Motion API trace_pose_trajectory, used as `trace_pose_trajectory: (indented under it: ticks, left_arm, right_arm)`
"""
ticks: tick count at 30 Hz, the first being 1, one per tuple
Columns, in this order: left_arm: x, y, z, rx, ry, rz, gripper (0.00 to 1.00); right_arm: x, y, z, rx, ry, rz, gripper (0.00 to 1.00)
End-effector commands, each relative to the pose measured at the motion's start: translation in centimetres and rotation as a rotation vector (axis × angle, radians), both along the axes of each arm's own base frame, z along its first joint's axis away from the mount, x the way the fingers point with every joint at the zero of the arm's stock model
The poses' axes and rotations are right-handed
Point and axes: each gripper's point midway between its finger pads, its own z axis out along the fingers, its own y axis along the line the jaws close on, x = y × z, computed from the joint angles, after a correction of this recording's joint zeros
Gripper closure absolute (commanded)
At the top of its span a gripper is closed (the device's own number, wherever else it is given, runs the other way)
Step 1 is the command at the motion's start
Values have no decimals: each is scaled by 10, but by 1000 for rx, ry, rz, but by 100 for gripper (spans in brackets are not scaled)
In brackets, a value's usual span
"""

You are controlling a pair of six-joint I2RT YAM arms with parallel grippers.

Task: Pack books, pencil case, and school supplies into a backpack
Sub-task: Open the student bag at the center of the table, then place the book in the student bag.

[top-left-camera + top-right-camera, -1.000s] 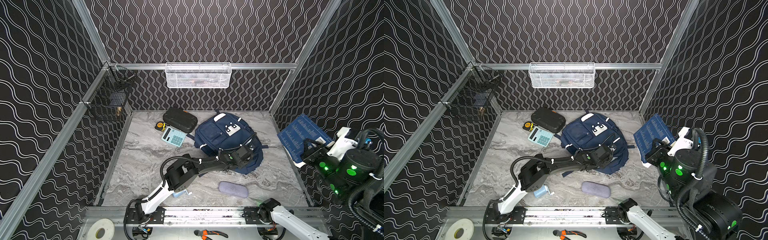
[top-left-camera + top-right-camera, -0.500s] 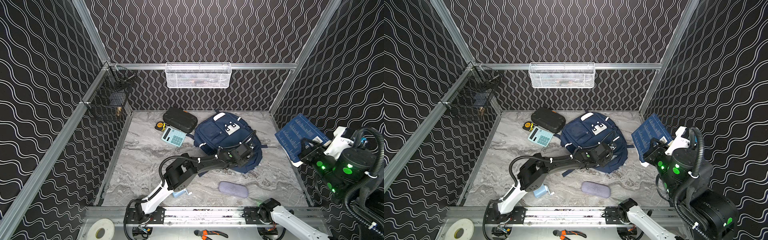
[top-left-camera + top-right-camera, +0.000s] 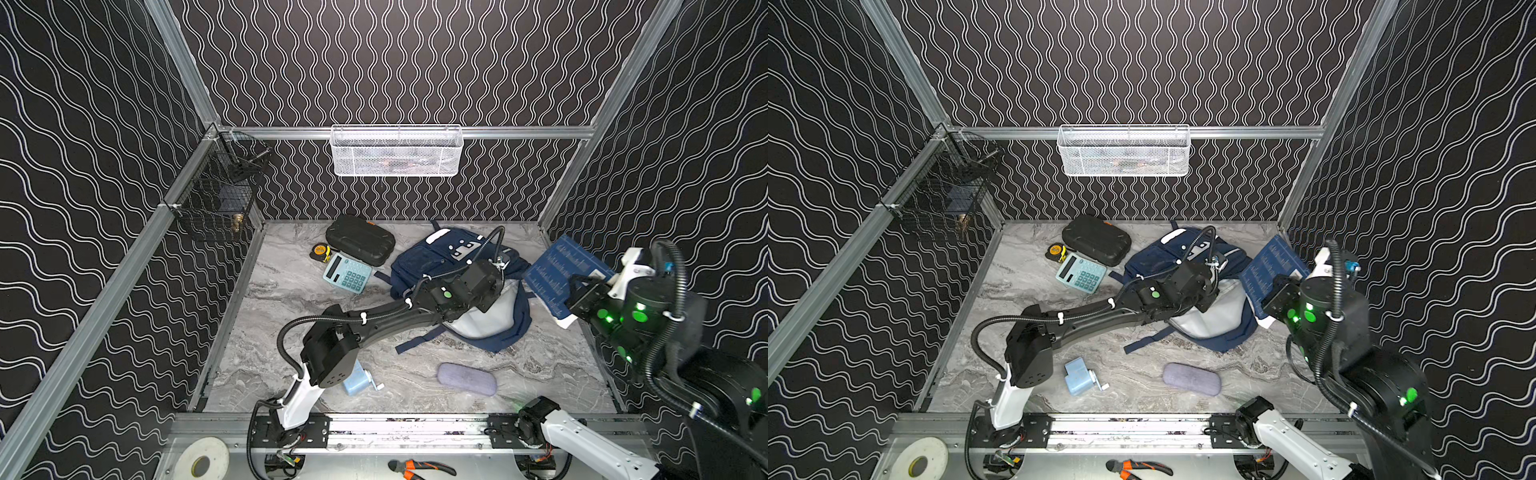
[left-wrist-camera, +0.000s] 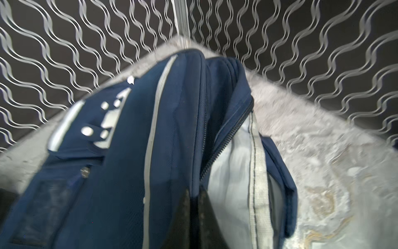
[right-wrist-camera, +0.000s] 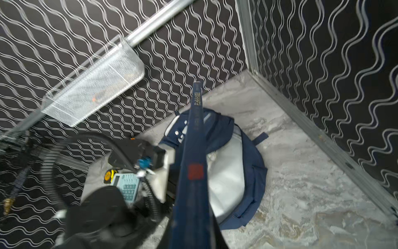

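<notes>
1. Backpack [image 3: 419, 266] lies toward the back right of the tabletop [image 3: 291, 316]; its main pocket is unzipped, and the pale lining [image 3: 486, 320] shows in both top views.
2. Left arm [image 3: 374, 320] reaches across to it; its jaws are together, pinched on the navy rim of the opening, as the left wrist view shows; the flap is lifted clear of the lining.
3. Right arm [image 3: 640, 316] has its jaws clamped on one edge of the blue book [image 3: 557, 270]; the book hangs in the air by the right wall, just beside the backpack's open side and apart from it.
4. Step in hand, as I judge it: slide the book into the open pocket.
   - Turn the book so its leading edge runs along the zip line and its face lies flat toward the lining.
   - Enter at the widest part of the mouth, at a shallow angle.
   - Hold the rim high and steady with the left jaws so the mouth does not sag.
   - Let go only once most of the book is inside.
5. Risks: a corner may catch on the zip teeth or the grey seam strip; the fabric may slip from the pinch and close the mouth.
6. Unpacked things on the tabletop:
   - the pencil case [image 3: 467, 378] near the front
   - the sharpener [image 3: 357, 380] beside the left arm's base
   - the calculator [image 3: 347, 273] by the black hard case [image 3: 359, 239]
   - the tape measure by the calculator
</notes>
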Motion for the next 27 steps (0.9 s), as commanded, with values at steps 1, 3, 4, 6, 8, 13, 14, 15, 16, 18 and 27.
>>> trace_pose_trajectory:
  ticks: [1,3,4,6,8,13,14,15,16,18,27]
  left_arm:
    - [10,4,55,-147,-67,43,100]
    - [11,9,67,-171,-71,45,100]
    - [11,11,74,-187,-72,45,100]
    - [11,14,80,-206,-73,45,100]
    - [12,17,83,-213,-72,48,100]
    - [11,20,85,-249,-44,46,100]
    - [10,19,86,-257,-40,41,100]
    - [9,18,85,-260,-33,36,100]
    - [8,18,86,-265,-27,32,100]
    - [6,18,89,-278,-15,30,100]
    - [0,26,94,-291,12,33,100]
  right_arm:
    - [5,5,-3,95,-4,-26,100]
    - [2,10,-19,121,44,-11,100]
    - [0,11,-32,136,78,-16,100]
    - [-5,13,-55,161,134,-23,100]
    - [-8,14,-75,184,165,-31,100]
    - [-2,20,-111,204,199,-41,100]
    - [3,24,-113,212,190,-31,100]
    - [8,29,-115,223,175,-14,100]
    - [13,35,-114,235,157,6,100]
    - [22,45,-110,258,140,41,100]
    - [60,46,-164,405,189,25,100]
